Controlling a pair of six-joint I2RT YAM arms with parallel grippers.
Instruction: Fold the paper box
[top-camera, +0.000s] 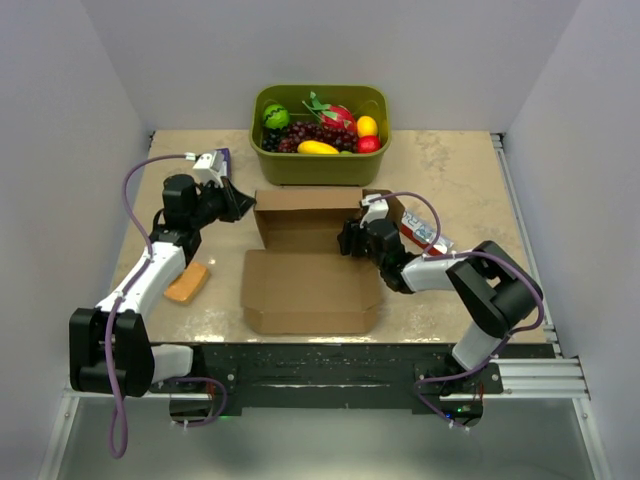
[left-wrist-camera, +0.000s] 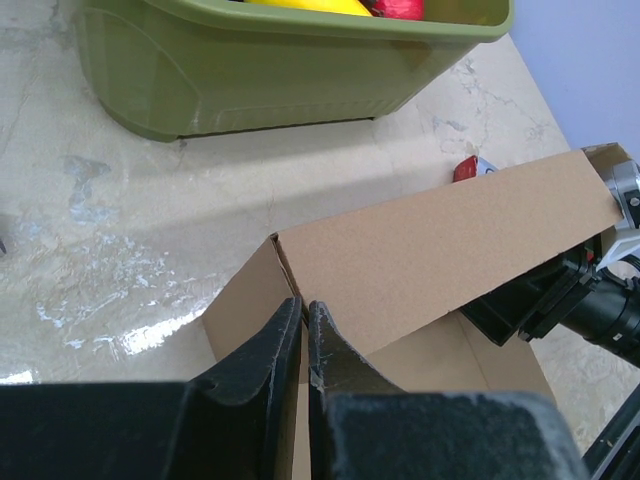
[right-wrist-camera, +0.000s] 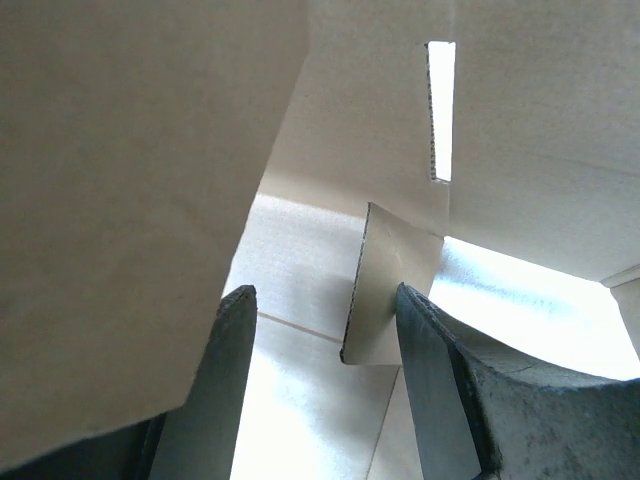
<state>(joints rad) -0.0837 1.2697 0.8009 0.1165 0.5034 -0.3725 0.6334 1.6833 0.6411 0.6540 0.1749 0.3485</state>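
two grippers flank the long back wall of the paper box: left gripper pinching its end, right gripper open around a tab.

Looked down from high behind the arm bases over the whole table. From the left wrist, faced right and far, close along the paper box toward the green tub. From the right wrist, sat inside that box, very near. Shared the box in all three.
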